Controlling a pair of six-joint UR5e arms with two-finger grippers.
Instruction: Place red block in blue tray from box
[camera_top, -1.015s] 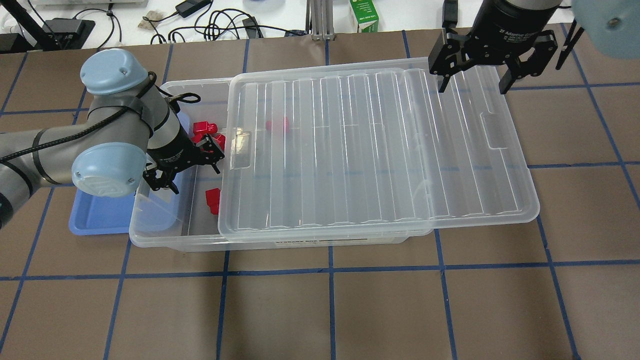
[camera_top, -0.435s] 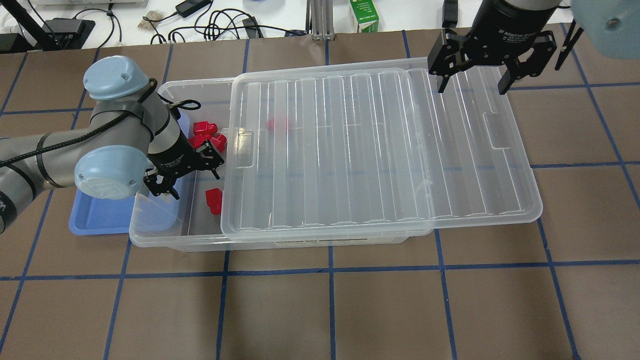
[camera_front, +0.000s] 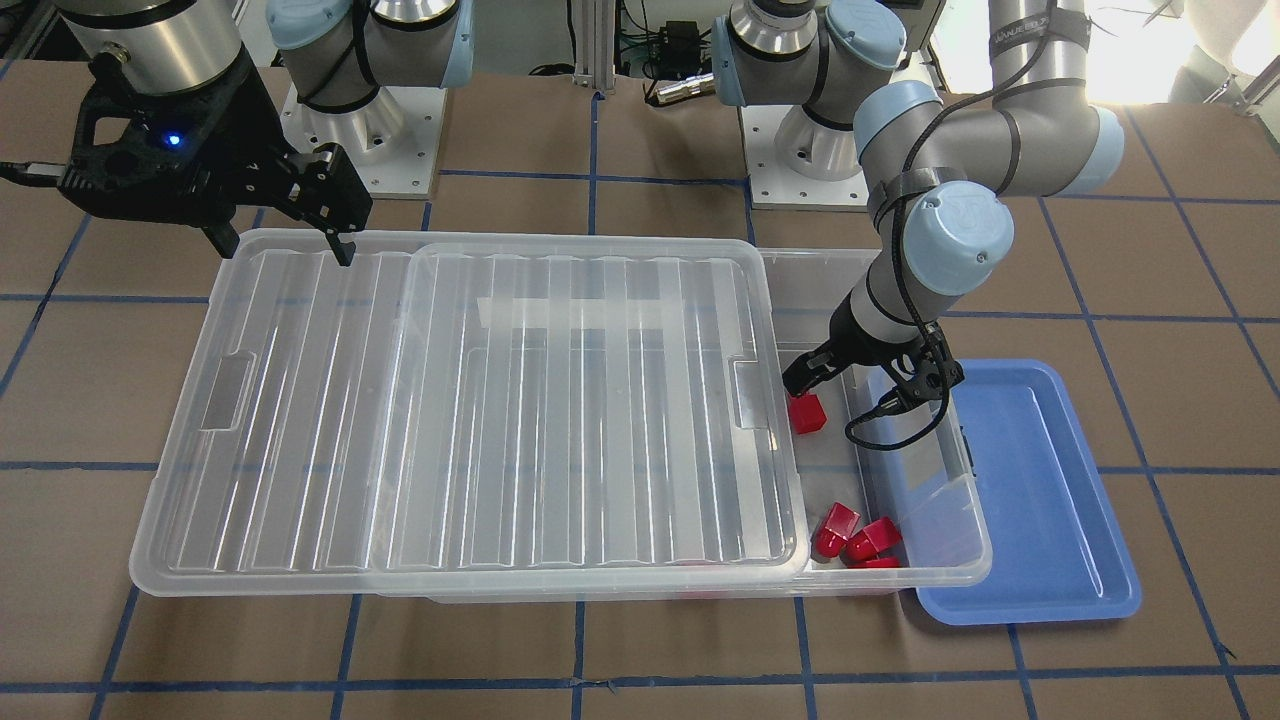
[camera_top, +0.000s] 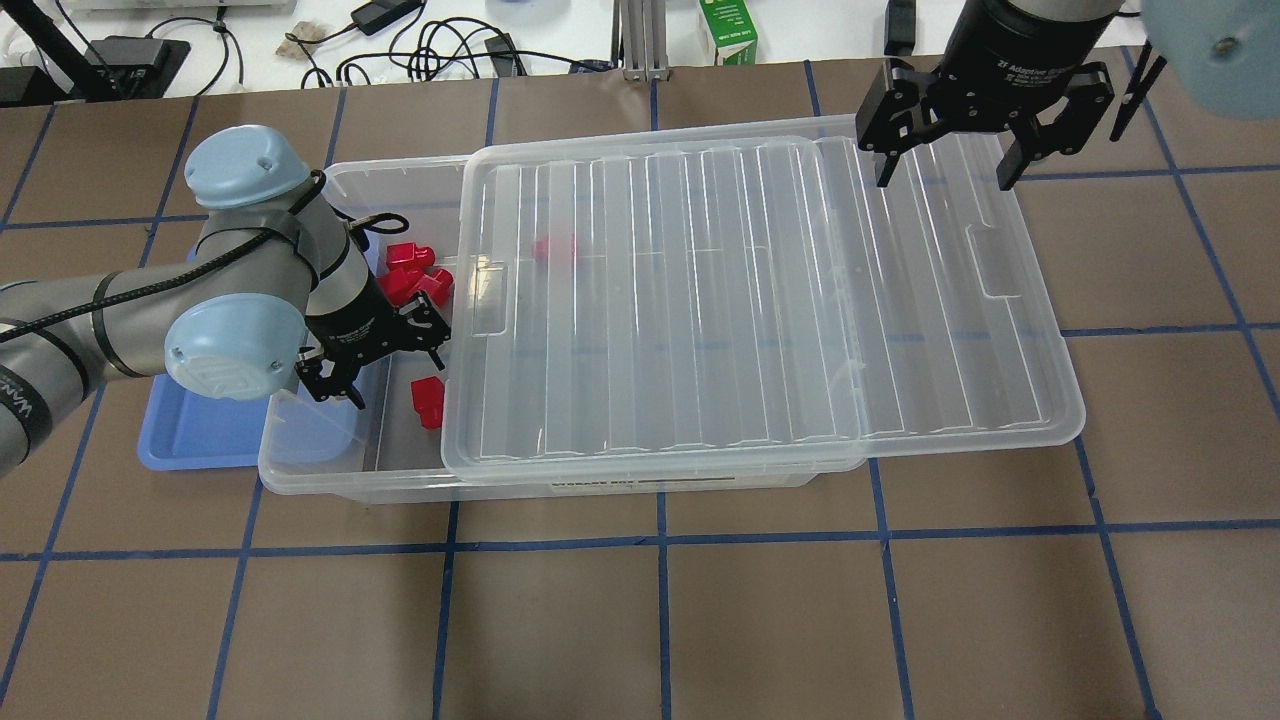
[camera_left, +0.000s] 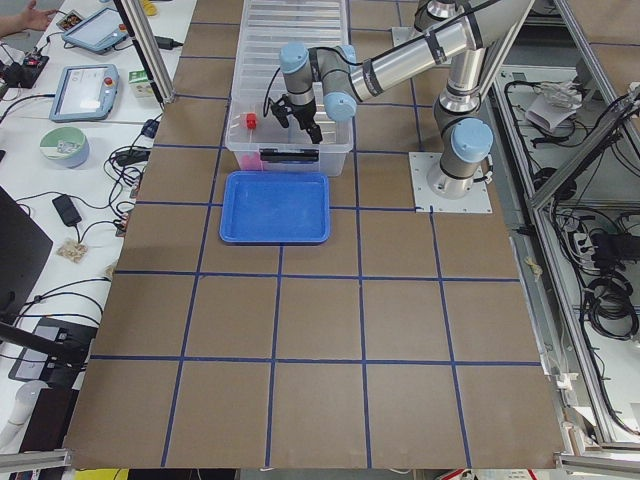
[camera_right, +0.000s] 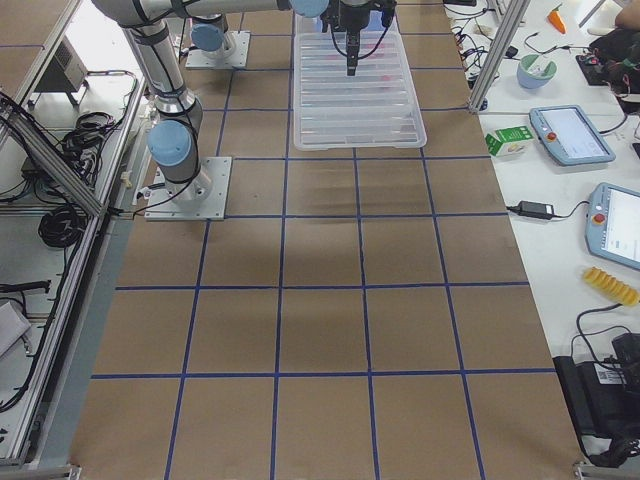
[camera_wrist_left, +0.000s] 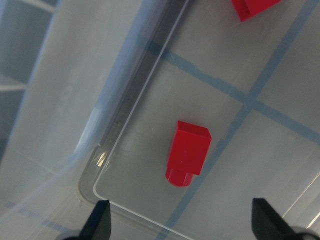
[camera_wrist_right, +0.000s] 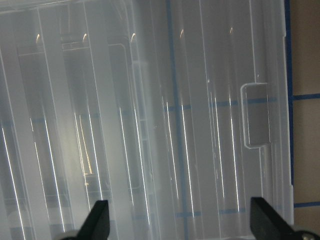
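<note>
A: Place of the red block (camera_wrist_left: 187, 152) against the left gripper (camera_wrist_left: 182, 222)?

B: Flat on the floor of the box (camera_top: 300, 478), between the lines of the two fingers and a little ahead of the tips. Touches neither finger. Stud end turned toward the gripper.

A: And the fingers themselves?

B: Spread wide, closed on nothing.

A: Anything close around them?

B: Edge of the clear lid (camera_top: 760, 300) just beside one finger, on its outer side. Corner of the box wall near the other finger. Beyond that wall, just outside the box, the blue tray (camera_top: 190, 440). Further ahead of the tips, other red pieces (camera_top: 415, 268) in a small cluster, well apart from the fingers. One single red piece (camera_top: 553, 248) under the lid, out of reach from above.

A: Pose of the left arm?

B: Comes in over the tray, wrist bent, gripper pointed down and somewhat tilted into the uncovered end of the box.

A: The right gripper (camera_top: 943, 180)?

B: Hangs above the far corner of the lid, fingers apart, nothing between them.
</note>
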